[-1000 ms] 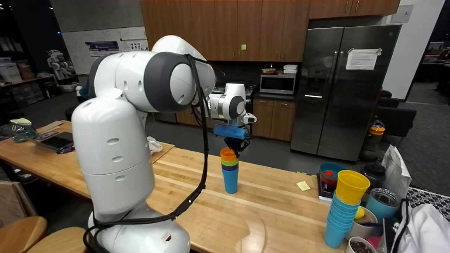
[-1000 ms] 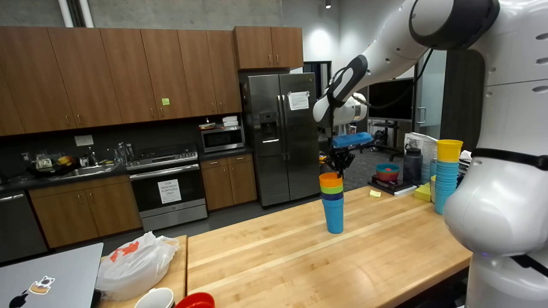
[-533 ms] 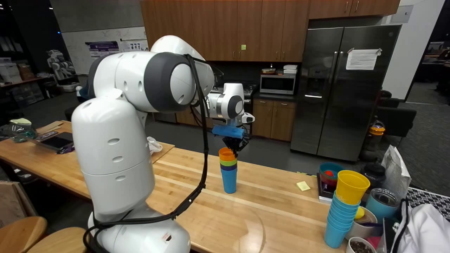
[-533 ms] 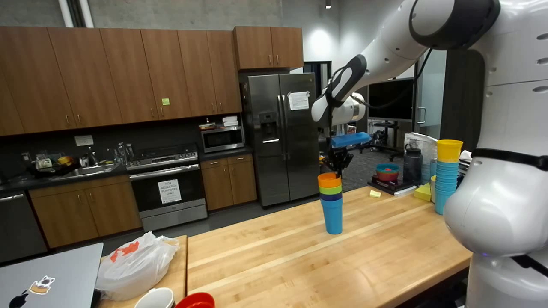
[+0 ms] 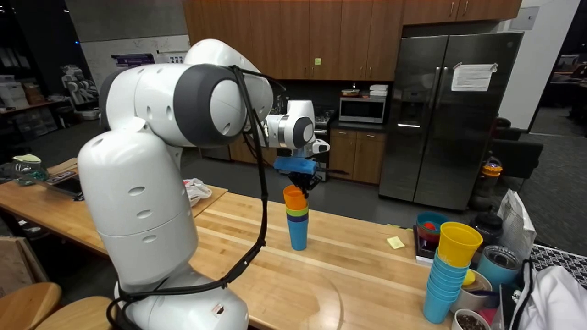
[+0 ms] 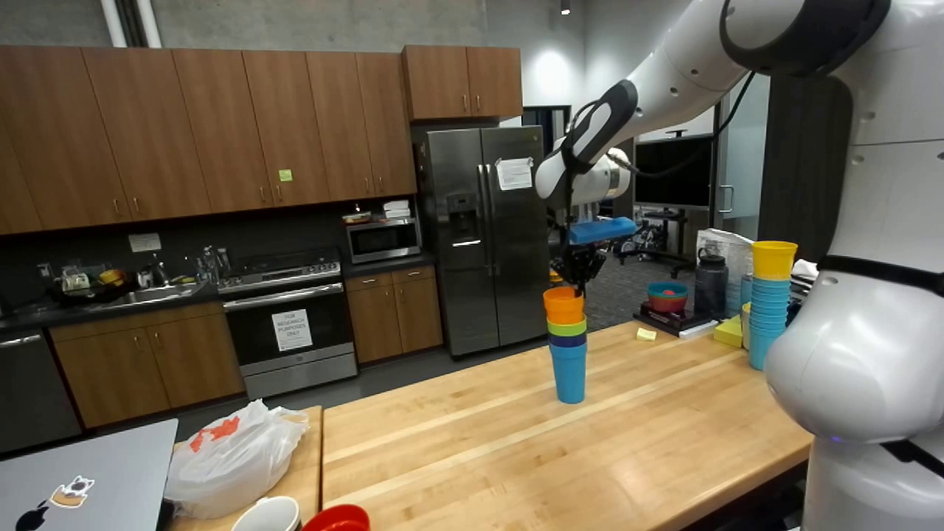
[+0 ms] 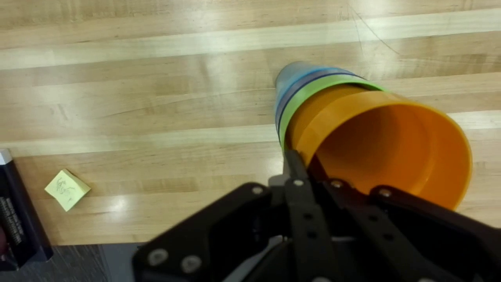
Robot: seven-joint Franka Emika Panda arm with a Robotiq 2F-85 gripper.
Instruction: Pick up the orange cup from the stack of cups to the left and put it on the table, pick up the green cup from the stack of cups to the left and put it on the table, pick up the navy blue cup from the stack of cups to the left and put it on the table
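Seeing plain bright orange cup [image 6: 562, 308], lime green cup [image 6: 566, 327], navy blue cup [image 6: 567, 341], light blue cup [image 6: 569, 375]; solid yellow cup [image 6: 774, 260], tan-and-cream striped counter [image 6: 479, 450], pale yellow note [image 7: 67, 190].

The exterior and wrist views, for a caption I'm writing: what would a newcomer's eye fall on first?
Probably the white robot arm, filling much of an exterior view's left side. In the wrist view, likely the orange cup at right, its rim pinched by the end effector. A yellow cup atop a light-blue stack stands out at right in both exterior views.
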